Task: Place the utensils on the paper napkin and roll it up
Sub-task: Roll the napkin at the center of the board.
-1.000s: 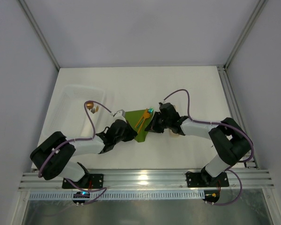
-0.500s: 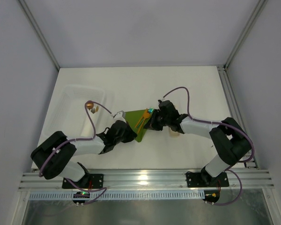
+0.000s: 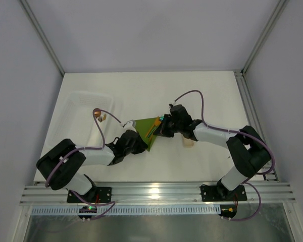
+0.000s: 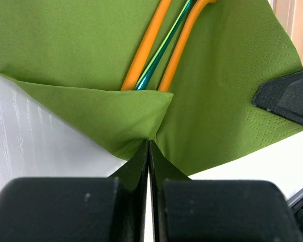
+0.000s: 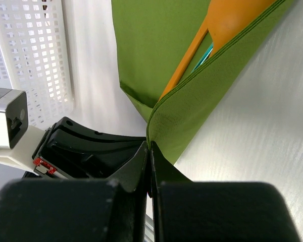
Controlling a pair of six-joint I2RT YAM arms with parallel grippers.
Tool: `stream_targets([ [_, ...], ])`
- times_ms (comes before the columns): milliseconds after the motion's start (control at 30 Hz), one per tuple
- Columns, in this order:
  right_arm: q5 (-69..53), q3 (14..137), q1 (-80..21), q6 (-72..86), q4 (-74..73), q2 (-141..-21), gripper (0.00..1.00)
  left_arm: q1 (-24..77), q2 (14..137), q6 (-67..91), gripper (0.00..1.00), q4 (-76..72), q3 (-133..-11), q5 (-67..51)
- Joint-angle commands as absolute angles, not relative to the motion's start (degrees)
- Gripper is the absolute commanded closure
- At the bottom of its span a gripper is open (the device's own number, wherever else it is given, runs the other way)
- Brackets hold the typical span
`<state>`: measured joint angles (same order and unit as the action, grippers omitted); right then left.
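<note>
Within the last second the right gripper [image 5: 149,146], pinched shut on an edge of the paper napkin [image 4: 65,45], has lifted it slightly over the 3 utensils [image 4: 143,50]; rolling looks underway. The left gripper [image 4: 149,143] clamps the corner folded over their handles just ahead. The tray [image 3: 86,94] sits beyond the left fingers, its contents unclear.

Napkin [image 4: 65,45] matt dimpled paper; orange utensils [image 4: 144,50] smooth plastic; green rod [image 4: 160,50] glossy metal.
</note>
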<state>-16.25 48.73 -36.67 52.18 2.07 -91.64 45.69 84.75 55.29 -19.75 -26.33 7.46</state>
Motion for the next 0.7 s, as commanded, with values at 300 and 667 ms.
stream_targets([
  [300, -16.9, 56.8, -38.1, 49.8, 0.4, -95.1, 0.96, 46.0, 86.0, 55.4, 1.00, -19.6, -26.1, 8.5],
  [667, -17.6, 63.8, -38.8, 48.4, -3.2, -100.1, 0.96, 45.9, 86.2, 55.5, 1.00, -19.9, -25.6, 8.4],
])
